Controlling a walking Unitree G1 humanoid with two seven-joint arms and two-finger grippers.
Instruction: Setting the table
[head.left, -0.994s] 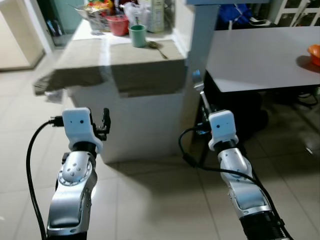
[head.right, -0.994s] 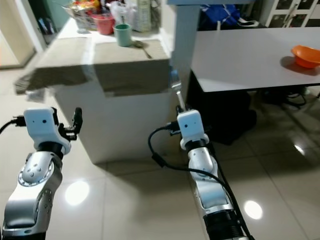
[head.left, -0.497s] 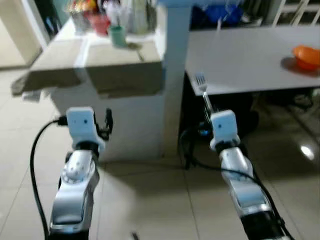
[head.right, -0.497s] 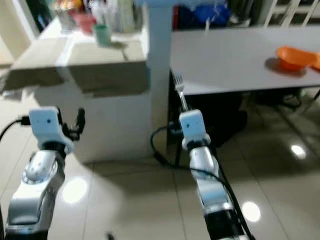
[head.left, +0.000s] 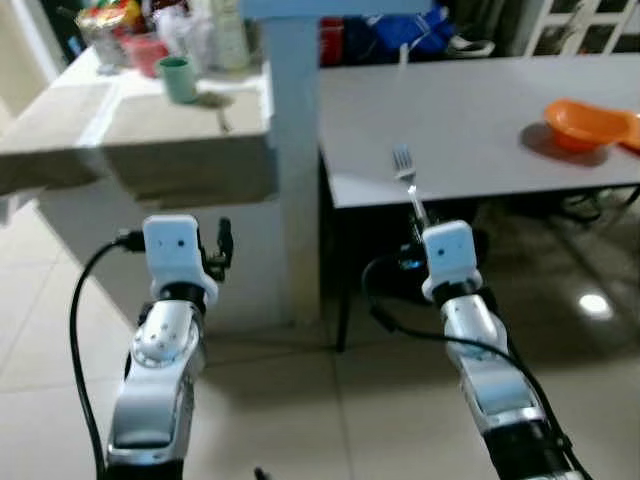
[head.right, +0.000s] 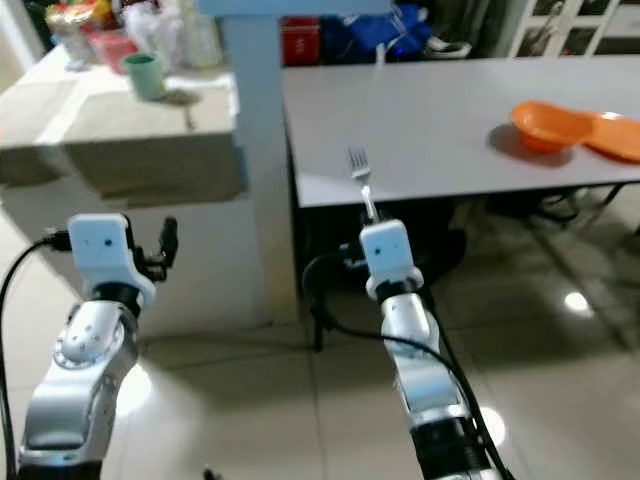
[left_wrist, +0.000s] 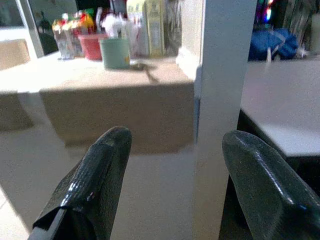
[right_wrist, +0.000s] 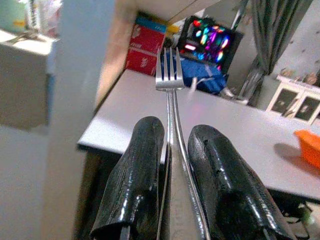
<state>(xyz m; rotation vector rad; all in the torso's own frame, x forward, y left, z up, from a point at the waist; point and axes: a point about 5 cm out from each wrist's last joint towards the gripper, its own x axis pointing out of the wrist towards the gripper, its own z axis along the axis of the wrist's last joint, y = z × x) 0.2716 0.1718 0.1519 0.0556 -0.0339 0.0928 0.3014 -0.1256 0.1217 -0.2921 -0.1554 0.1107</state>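
Note:
My right gripper (right_wrist: 172, 150) is shut on a silver fork (head.left: 404, 169), whose tines (right_wrist: 167, 70) stick up past the black fingers (right_wrist: 137, 170). It hovers in front of the near left corner of the grey dining table (head.left: 470, 110). An orange bowl (head.left: 575, 122) sits on the table at the far right. My left gripper (left_wrist: 172, 165) is open with nothing between its fingers, held at chest height before the beige counter (head.left: 110, 120).
A pale blue pillar (head.left: 292, 150) stands between counter and table. On the counter stand a green cup (head.left: 180, 78), a red bowl (head.left: 147, 52) and several containers. Blue bags (head.left: 400, 30) lie beyond the table. Glossy tiled floor (head.left: 590, 330) spreads to the right.
The camera has swung right: counter and pillar slid left, and more of the table with the orange bowl came into view. Both arms keep their poses, fork still held.

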